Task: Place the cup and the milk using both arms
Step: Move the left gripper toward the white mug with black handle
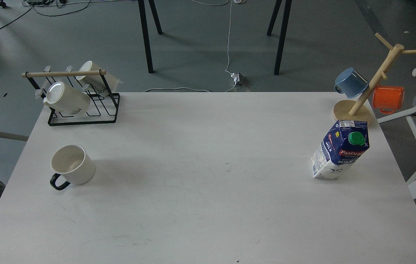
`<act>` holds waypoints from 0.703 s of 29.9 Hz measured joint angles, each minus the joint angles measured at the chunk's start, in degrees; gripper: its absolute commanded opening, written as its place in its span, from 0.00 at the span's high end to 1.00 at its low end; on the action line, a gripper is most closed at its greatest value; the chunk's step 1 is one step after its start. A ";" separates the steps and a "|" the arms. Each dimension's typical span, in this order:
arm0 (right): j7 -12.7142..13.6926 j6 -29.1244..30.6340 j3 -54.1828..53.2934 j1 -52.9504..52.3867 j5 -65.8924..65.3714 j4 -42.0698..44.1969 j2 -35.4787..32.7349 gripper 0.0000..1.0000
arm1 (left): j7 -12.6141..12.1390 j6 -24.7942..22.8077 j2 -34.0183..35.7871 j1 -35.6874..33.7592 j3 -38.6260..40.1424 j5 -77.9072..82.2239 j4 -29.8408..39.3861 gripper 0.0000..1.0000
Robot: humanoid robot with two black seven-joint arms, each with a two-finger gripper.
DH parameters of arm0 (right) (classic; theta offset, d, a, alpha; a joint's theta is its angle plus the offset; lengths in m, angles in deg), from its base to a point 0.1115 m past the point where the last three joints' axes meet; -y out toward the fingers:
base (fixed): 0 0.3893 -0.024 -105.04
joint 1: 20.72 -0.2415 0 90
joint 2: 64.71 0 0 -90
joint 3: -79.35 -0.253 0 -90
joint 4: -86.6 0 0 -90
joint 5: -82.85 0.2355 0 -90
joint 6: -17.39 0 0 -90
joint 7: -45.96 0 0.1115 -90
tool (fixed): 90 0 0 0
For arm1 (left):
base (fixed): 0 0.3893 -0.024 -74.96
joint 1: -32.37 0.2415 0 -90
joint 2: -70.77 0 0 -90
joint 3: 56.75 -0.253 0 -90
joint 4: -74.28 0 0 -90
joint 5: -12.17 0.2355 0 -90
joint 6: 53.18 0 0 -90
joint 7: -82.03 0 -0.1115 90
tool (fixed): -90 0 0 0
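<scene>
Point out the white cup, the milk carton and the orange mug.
cup (77, 170), head view, on its white outer wall.
milk carton (334, 154), head view, on its blue front face.
orange mug (387, 98), head view, on its side wall.

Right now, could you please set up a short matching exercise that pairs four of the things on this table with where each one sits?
Things:
1. cup
2. milk
3. orange mug
4. lettered cream mug

Places:
A. hanging on the wooden mug tree at the far right corner
B. lying in the black wire rack at the far left corner
C. upright on the table, left side, handle toward the near edge
D. standing on the table, right side, just in front of the mug tree's base

Pairs: 1-C, 2-D, 3-A, 4-B
</scene>
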 measured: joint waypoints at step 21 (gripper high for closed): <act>-0.01 0.00 0.09 2.02 0.00 -0.04 0.01 0.01 | 13.41 -0.03 12.68 -1.26 -7.13 73.24 17.69 0.00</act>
